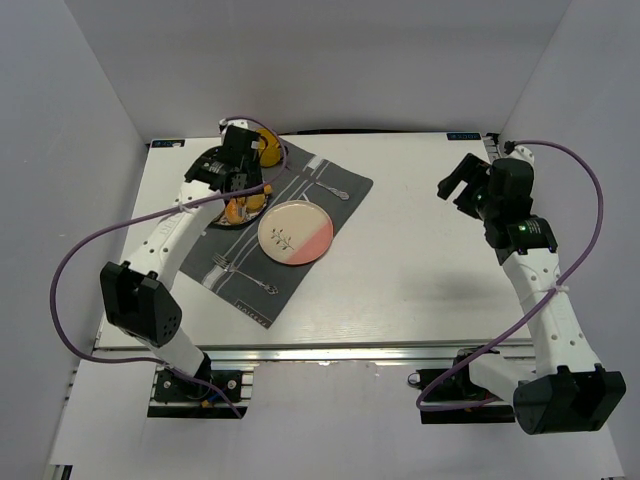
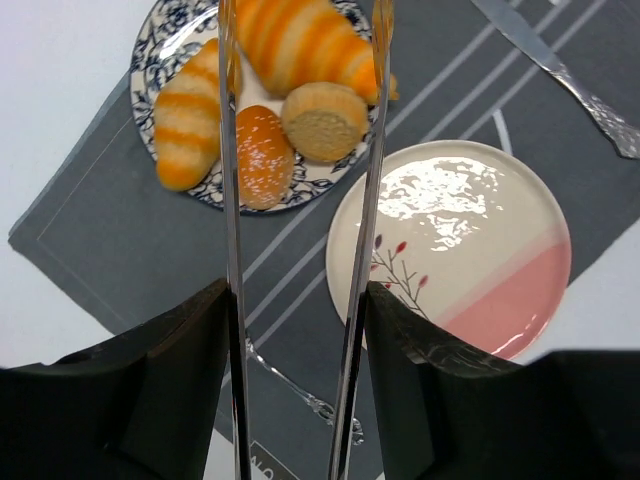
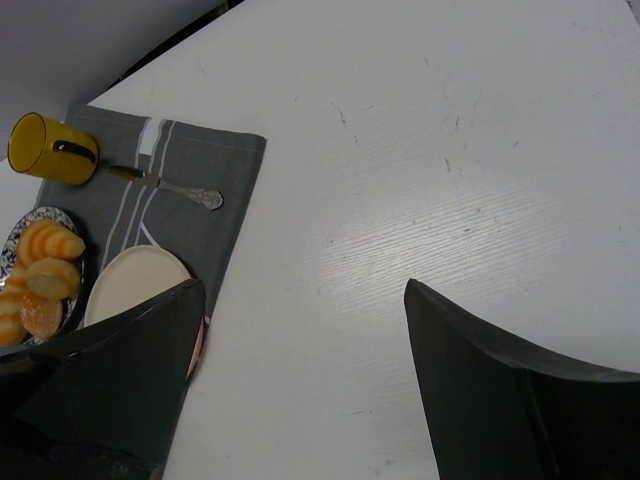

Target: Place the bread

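Note:
A blue-patterned plate [image 2: 150, 60] holds several breads: a striped croissant [image 2: 300, 40], a striped roll [image 2: 187, 115], a glazed brown bun [image 2: 263, 155] and a round pale bun [image 2: 323, 120]. A cream and pink plate [image 2: 450, 245] lies beside it, bare. My left gripper [image 2: 297, 290] is shut on metal tongs [image 2: 229, 200]. The tong arms stand apart and reach over the bread plate on either side of the two buns, gripping nothing. From above, the left gripper [image 1: 235, 165] hovers over the bread plate [image 1: 215, 160]. My right gripper [image 3: 303, 290] is open and empty, over bare table.
Both plates lie on a grey striped placemat [image 1: 240, 280] with a fork [image 2: 290, 385] and a knife [image 2: 560, 75]. A yellow mug [image 1: 268, 148] stands at the mat's far corner. White walls enclose the table [image 1: 420, 250]. The right gripper [image 1: 462, 185] is at the far right.

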